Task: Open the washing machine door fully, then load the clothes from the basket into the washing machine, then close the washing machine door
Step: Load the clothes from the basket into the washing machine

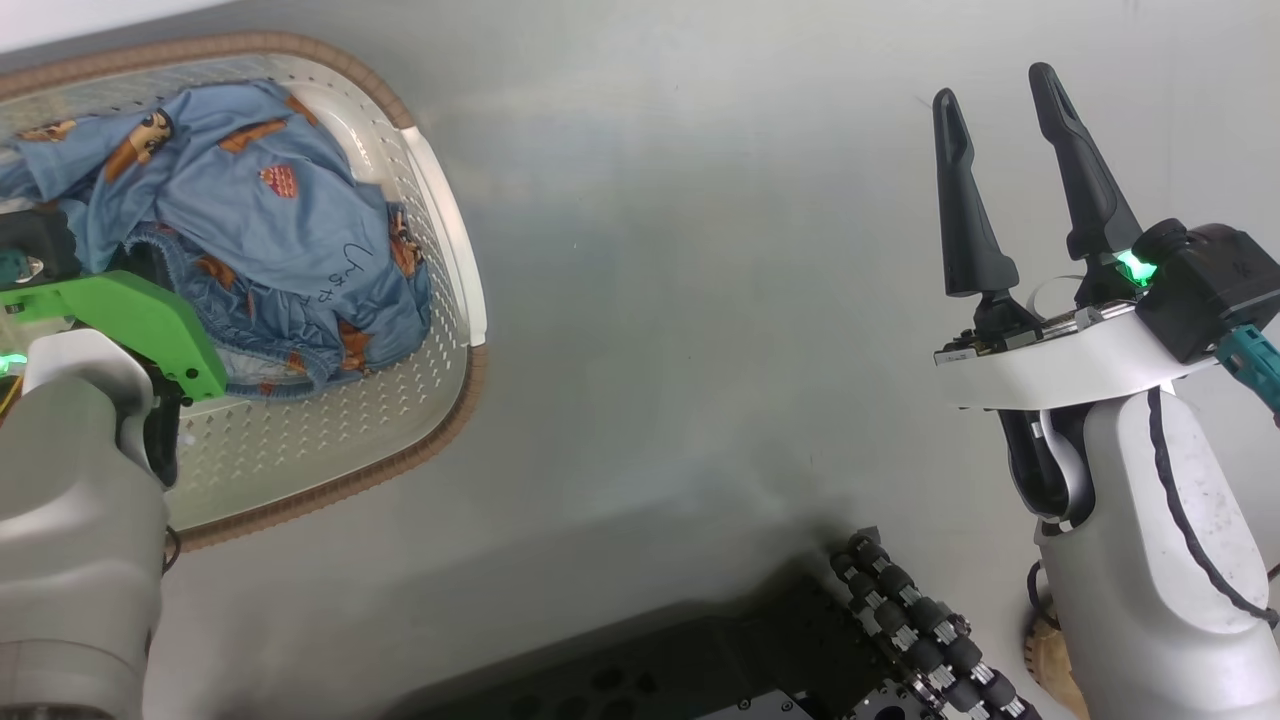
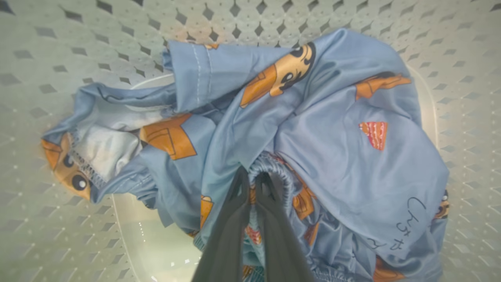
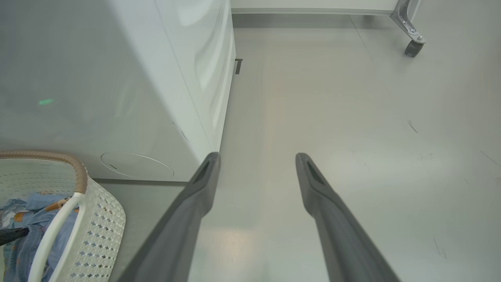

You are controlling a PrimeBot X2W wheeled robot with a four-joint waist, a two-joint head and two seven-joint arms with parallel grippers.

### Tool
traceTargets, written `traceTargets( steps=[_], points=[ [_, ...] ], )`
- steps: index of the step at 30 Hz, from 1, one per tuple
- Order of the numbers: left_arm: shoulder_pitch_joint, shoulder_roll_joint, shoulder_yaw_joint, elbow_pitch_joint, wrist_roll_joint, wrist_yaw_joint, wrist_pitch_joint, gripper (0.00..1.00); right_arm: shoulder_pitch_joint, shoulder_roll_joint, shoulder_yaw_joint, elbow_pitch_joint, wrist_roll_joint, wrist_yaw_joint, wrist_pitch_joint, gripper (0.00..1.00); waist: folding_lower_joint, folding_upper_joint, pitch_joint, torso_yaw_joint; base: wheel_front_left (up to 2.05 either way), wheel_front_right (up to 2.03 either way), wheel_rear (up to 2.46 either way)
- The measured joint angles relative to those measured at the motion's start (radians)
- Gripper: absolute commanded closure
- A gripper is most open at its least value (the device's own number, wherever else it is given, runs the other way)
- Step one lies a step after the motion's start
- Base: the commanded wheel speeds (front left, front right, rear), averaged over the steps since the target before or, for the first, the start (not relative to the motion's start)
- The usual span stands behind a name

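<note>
- Closest to my left wrist camera, the left gripper (image 2: 253,182) is down inside the basket (image 2: 58,58). Its jaws are pinched together on a gathered elastic edge of the clothes (image 2: 313,137), and blue fabric shows between the two dark fingers (image 2: 231,227).
- The clothes lie in a crumpled heap, light blue with orange-brown cartoon figures and some handwriting in black on one fold.
- From the head camera I see my pale left forearm (image 1: 70,500) and its green bracket (image 1: 130,320) reaching over the basket's near rim; they hide the fingers from this side.
- The clothes (image 1: 270,230) fill the far end of the basket (image 1: 440,250), and the perforated bottom is bare towards the near rim.
- The basket stands on the grey floor (image 1: 700,300).
- The right gripper (image 1: 995,95) hangs over bare floor, well apart from the basket, its jaws spread wide with nothing between them.
- Through the right wrist camera, the right gripper (image 3: 257,158) points along the floor (image 3: 352,156) past a corner of the white washing machine (image 3: 117,98).
- The basket (image 3: 98,227) sits close to the foot of the washing machine, with the clothes (image 3: 23,219) visible over its rim.
- A caster (image 3: 411,47) stands far off on the floor.
- I cannot see the machine's door from any of my cameras.
</note>
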Motion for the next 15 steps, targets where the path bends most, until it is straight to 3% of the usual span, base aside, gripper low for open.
traceTargets(
  steps=[15],
  points=[
    [0.123,-0.072,-0.051,-0.036,0.017,-0.043,-0.173,1.00,-0.015,0.000,-0.016,0.044,0.029,0.000,0.000,0.00,0.0000,0.0000,-0.128,0.032,0.00,0.00,0.00]
  ],
)
